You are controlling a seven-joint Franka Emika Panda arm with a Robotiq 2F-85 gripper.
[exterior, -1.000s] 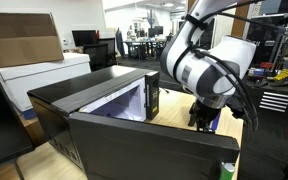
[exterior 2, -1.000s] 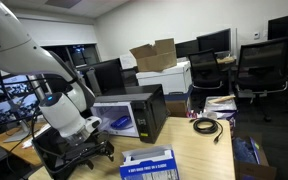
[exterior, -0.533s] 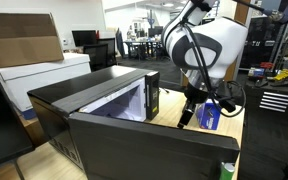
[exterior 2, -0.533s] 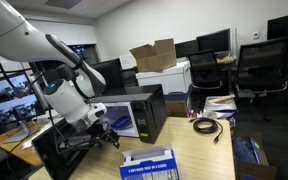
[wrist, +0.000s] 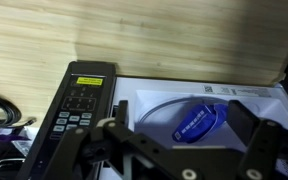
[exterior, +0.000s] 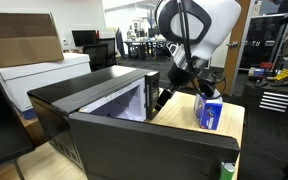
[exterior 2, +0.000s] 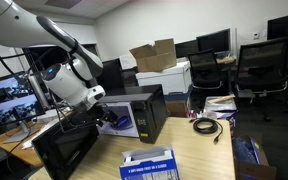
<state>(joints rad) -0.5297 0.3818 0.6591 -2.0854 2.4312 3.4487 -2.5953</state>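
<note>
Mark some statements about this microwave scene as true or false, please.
1. The microwave has its door open. True.
2. The claw grips the blue and white box. False: the claw is open and empty, at the microwave's opening, and the box stands apart on the table.
3. A black cable lies on the table. True.
4. The microwave is empty inside. False: the wrist view shows a blue thing lying in it.
5. The keypad is beside the opening in the wrist view. True.
</note>
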